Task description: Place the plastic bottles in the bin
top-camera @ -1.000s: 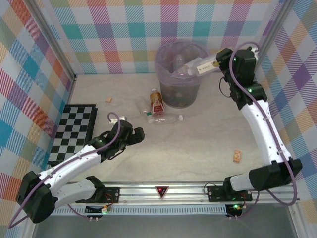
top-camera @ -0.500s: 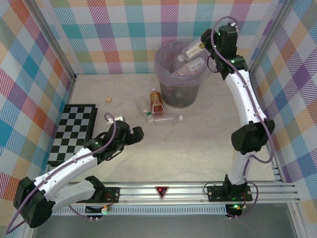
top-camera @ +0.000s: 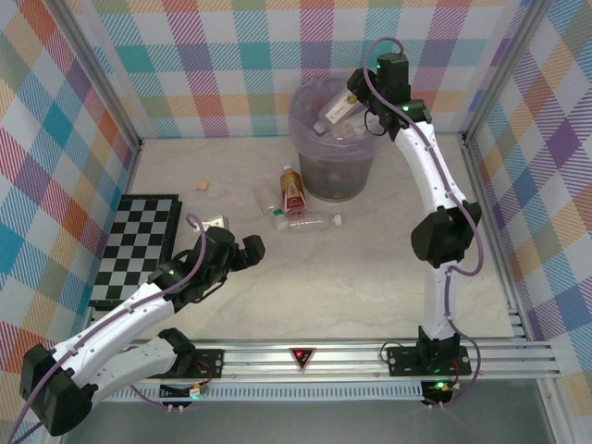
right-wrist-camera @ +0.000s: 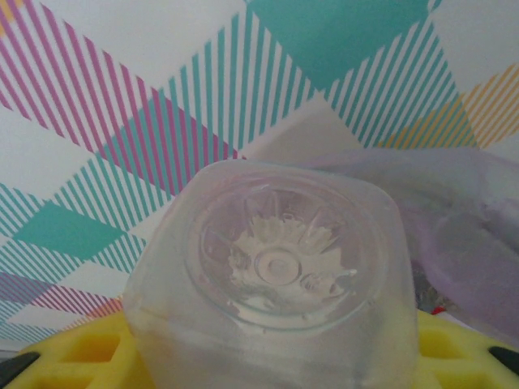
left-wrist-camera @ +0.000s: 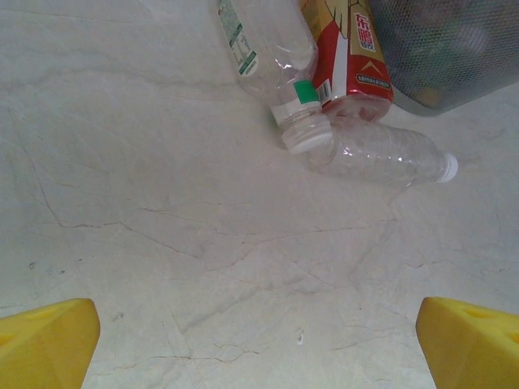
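Holding a clear bottle (top-camera: pixel 333 113) over the bin (top-camera: pixel 319 166) so it drops inside, our right end effector (top-camera: pixel 357 99) clenches it (left end effector (top-camera: pixel 242 242) spread wide, facing three bottles (left-wrist-camera: pixel 304 121) beside the bin).

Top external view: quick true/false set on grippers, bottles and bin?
1. The right gripper holds a bottle over the bin. True.
2. The left gripper is shut on a bottle. False: the left gripper is open and empty.
3. A red-labelled bottle lies on the table beside the bin. True.
4. The bin lies tipped over. False: the bin stands upright.
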Robot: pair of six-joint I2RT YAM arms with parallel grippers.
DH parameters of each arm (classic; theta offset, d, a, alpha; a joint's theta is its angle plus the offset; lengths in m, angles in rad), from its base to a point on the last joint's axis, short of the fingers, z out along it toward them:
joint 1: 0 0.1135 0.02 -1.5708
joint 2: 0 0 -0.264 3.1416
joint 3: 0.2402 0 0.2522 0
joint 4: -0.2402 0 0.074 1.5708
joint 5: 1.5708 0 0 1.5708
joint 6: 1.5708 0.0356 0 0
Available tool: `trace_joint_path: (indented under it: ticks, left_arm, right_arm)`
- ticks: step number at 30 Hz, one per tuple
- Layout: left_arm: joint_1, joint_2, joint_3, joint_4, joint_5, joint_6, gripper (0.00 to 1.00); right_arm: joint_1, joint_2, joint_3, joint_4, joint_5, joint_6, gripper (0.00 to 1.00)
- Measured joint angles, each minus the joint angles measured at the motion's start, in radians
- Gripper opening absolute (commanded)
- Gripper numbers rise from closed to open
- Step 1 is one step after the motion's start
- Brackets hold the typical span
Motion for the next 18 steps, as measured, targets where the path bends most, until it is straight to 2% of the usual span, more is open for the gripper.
trace_joint_path:
  ticks: [3,7,10,13,18]
  left_arm:
    - [0.000,-0.003,-0.002,0.000,0.000,-0.006,1.00]
    - [0.000,-0.002,-0.009,0.000,0.002,-0.014,1.00]
    - [0.000,-0.001,-0.012,0.000,0.005,-0.017,1.00]
    - [0.000,-0.001,-0.012,0.000,0.018,-0.018,1.00]
    - [0.000,-0.001,-0.013,0.000,0.029,-0.018,1.00]
  right_arm:
    - [0.000,0.063,0.087,-0.047,-0.020,0.001,0.54]
    - [0.003,0.083,0.098,-0.084,-0.039,0.019,0.60]
    - [0.003,0.083,0.098,-0.100,-0.055,0.038,0.71]
    - [0.003,0.083,0.099,-0.113,-0.064,0.051,0.76]
    - [0.003,0.073,0.098,-0.146,-0.047,0.042,0.79]
